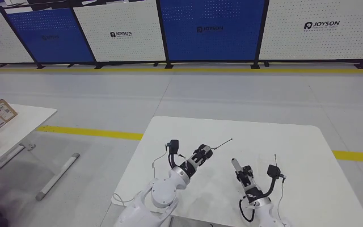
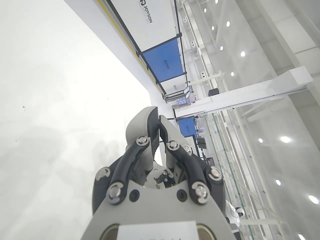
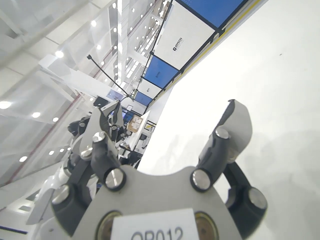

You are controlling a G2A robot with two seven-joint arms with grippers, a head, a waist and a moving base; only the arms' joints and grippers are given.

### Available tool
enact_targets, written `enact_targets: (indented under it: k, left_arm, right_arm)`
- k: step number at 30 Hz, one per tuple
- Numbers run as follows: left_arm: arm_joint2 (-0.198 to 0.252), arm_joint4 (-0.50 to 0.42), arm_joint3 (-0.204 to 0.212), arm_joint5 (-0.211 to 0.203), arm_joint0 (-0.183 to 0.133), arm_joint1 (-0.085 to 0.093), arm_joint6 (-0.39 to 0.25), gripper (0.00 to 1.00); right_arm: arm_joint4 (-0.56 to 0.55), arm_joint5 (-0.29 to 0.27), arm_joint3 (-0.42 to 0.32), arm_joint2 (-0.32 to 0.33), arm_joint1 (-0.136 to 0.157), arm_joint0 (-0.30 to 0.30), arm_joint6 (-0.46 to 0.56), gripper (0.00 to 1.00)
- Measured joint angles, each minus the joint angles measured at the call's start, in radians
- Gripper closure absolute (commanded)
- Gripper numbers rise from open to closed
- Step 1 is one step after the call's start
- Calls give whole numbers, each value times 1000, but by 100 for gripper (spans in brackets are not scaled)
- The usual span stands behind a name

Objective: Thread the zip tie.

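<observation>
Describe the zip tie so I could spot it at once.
Find the white table, then the left gripper above it. The zip tie is the thin black strip jutting from its shut jaws; the right gripper beside it is open and holds nothing.

left gripper [image 1: 207, 150], zip tie [image 1: 222, 143] jutting rightward

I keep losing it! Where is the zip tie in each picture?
Top view: the thin black zip tie sticks out of the left tool.
Left wrist view: cannot tell; tool shut.
Right wrist view: a slanted line, head at its far end.
Shared landmark: the white table.
</observation>
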Motion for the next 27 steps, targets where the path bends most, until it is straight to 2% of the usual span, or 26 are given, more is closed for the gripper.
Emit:
enact_targets:
  k: [4, 7, 17, 21, 24, 27]
  left_arm:
    - [-14, -25, -28, 14, 10, 1, -12, 100]
    - [-16, -39, -36, 28, 16, 2, -42, 100]
    - [-14, -53, -35, 25, 15, 1, -49, 100]
    - [-6, -47, -35, 18, 17, 1, -54, 100]
    - [-1, -29, -41, 13, 21, 2, -70, 100]
    - [-8, -18, -45, -4, 24, 2, -38, 100]
  right_arm:
    - [-262, 62, -10, -30, 7, -1, -35, 0]
    - [-364, 76, -11, -49, 7, -2, -67, 0]
    - [-366, 76, -7, -52, 6, -2, -74, 0]
    - [-318, 53, 3, -50, 9, 14, 26, 0]
    - [-312, 48, 1, -42, 11, 19, 63, 0]
    - [-324, 47, -6, -39, 13, 23, 76, 0]
